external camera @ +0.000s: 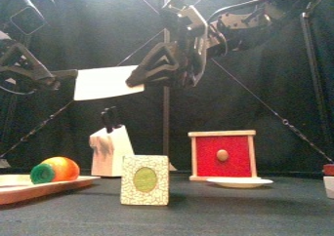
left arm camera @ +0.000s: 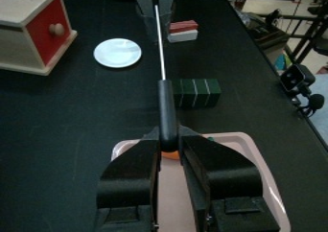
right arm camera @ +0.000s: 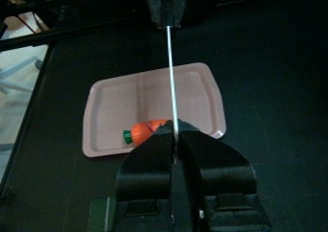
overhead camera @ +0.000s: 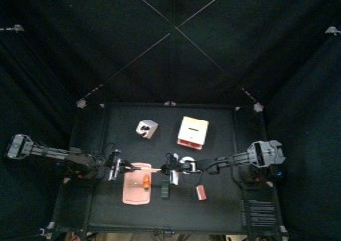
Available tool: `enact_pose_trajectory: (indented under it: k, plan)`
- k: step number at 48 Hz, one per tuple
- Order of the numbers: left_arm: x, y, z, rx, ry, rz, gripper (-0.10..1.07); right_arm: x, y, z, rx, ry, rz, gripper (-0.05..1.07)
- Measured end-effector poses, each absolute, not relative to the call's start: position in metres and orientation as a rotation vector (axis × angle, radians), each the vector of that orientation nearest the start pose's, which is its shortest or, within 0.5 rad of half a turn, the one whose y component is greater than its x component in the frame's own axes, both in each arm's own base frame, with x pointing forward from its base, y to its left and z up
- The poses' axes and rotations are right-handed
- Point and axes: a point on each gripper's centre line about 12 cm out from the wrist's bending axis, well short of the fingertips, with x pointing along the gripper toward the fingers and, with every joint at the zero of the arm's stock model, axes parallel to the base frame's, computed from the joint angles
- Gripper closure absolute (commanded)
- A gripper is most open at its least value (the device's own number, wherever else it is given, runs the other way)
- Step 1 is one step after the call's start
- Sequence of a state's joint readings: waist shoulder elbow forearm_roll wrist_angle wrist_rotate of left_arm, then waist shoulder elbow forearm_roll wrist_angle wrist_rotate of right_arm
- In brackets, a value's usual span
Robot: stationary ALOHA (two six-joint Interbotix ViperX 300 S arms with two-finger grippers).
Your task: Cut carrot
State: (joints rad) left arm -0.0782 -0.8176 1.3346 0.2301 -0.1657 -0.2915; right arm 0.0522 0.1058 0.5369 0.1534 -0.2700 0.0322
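Right now the left claw [left arm camera: 167, 142] is clenched on the black handle of the knife [left arm camera: 163, 100], jaws pressed against either side of it, blade running straight out ahead. At the far end of that blade sits the right claw [right arm camera: 175, 130], and from its own wrist view the jaws look pinched in on the thin metal edge too, so both arms have the knife between them, up above the bench [left arm camera: 77, 111]. From the front the broad pale blade shows side-on, held up in the air. Directly beneath it is the pink tray [right arm camera: 128, 92], lying near the front of the bench, and there's the carrot [right arm camera: 146, 130] on it: orange, green stub at one end, whole as far as I can see, lying at the tray's edge nearest the right claw. Moving outward, a dark green block [left arm camera: 199, 90] lies just beyond the tray, a small white plate [left arm camera: 118, 53] farther off, and beside the plate a white box with a red drawer front [external camera: 222, 154].
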Motion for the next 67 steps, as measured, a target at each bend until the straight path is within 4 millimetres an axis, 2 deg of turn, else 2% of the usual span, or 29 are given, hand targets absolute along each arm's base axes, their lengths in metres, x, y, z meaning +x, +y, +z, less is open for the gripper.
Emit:
enact_pose_trajectory:
  k: [9,17,27,42,55,67]
  plan:
    - [0.190,-0.020,0.182,-0.095,0.439,-0.080,0.44,0.446,0.019,0.193,0.160,0.377,-0.021,0.76]
    - [0.192,-0.022,0.191,-0.099,0.521,-0.069,0.44,0.449,0.020,0.194,0.161,0.395,-0.019,0.76]
    - [0.195,-0.034,0.204,-0.117,0.576,-0.105,0.44,0.450,0.021,0.195,0.134,0.426,-0.004,0.76]
    - [0.197,-0.039,0.218,-0.125,0.616,-0.115,0.55,0.450,0.023,0.197,0.056,0.426,0.030,0.75]
    - [0.195,-0.038,0.220,-0.121,0.673,-0.101,0.55,0.451,0.014,0.204,0.052,0.410,0.013,0.75]
    - [0.195,-0.034,0.235,-0.070,0.691,-0.076,0.55,0.453,0.004,0.208,0.041,0.414,-0.002,0.75]
